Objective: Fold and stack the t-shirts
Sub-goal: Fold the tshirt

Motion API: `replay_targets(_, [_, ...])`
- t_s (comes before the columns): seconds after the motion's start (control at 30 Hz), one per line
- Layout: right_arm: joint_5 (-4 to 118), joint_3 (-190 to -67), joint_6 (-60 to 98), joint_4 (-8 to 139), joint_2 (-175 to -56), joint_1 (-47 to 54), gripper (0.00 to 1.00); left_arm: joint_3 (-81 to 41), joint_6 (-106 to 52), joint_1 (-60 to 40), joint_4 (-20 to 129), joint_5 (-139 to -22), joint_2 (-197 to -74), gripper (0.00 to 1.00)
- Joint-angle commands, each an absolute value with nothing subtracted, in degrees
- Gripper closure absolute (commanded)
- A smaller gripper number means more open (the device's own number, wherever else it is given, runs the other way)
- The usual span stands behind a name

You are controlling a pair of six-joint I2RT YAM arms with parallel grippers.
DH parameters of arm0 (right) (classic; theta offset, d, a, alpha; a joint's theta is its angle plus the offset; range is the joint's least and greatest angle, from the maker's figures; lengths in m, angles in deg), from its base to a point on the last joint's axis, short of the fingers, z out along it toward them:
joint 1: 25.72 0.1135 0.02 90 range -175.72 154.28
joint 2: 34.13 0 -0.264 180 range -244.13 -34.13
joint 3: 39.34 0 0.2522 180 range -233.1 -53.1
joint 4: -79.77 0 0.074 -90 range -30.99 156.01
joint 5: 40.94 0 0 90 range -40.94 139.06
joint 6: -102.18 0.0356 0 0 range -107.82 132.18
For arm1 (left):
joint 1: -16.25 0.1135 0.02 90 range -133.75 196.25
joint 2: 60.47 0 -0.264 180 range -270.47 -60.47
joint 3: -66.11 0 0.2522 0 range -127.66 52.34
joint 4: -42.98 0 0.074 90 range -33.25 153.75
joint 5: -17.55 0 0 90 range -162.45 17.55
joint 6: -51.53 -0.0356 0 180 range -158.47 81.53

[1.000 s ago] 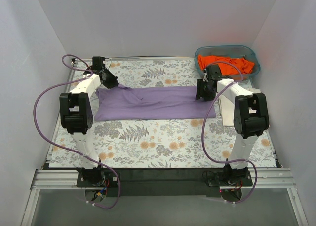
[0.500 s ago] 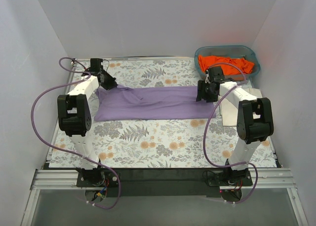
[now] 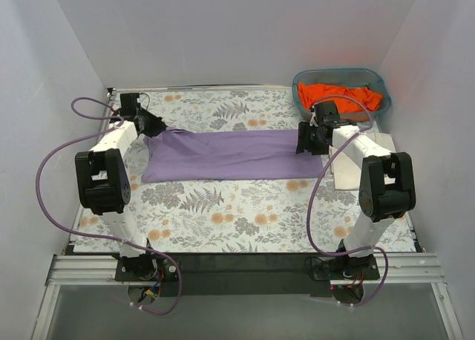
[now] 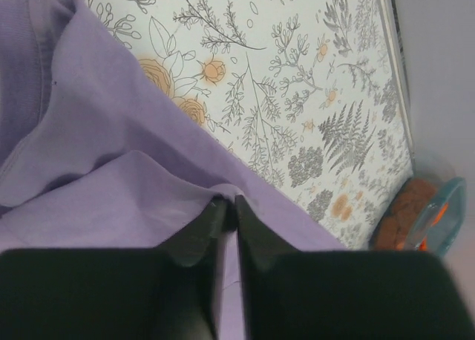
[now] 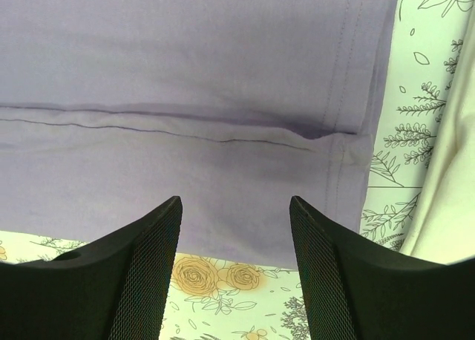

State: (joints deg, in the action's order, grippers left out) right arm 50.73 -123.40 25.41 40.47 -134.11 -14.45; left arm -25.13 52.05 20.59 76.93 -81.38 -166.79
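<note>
The lavender t-shirt [image 3: 230, 154] lies spread in a long band across the middle of the floral tablecloth. My left gripper [image 3: 153, 125] is shut on a fold at the shirt's far left corner; in the left wrist view the jaws [image 4: 230, 203] pinch a ridge of the purple cloth [image 4: 111, 169]. My right gripper [image 3: 306, 143] is open and empty above the shirt's right end, with hem and seam below it [image 5: 235, 203]. The orange t-shirt [image 3: 338, 96] lies crumpled in the basket. The cream-white folded shirt [image 3: 349, 173] lies at the right, partly under my right arm.
The teal basket [image 3: 375, 79] stands at the back right corner; its rim also shows in the left wrist view [image 4: 439, 220]. White walls close in the table on three sides. The cream cloth's edge shows beside the lavender hem [image 5: 451, 184].
My left gripper has moved left and outward with the shirt corner, the cloth's left end still in loose folds. My right gripper has shifted slightly and stays open.
</note>
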Motion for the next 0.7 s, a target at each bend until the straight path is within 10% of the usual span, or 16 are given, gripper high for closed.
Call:
replay_targets(0.0, [51.2, -121.9, 25.2, 41.0, -131.5, -14.6, 0.43, -23.7, 51.9, 20.5, 74.2, -81.9, -163.6, 0.79])
replay_targets(0.23, [51.7, -120.3, 24.8, 40.8, -129.0, -14.5, 0.43, -24.6, 43.4, 19.4, 77.3, -77.5, -161.5, 0.29])
replay_targets(0.67, [51.7, -120.2, 25.5, 40.9, -134.1, -13.7, 0.44, -7.7, 42.4, 17.0, 81.5, -65.6, -154.3, 0.69])
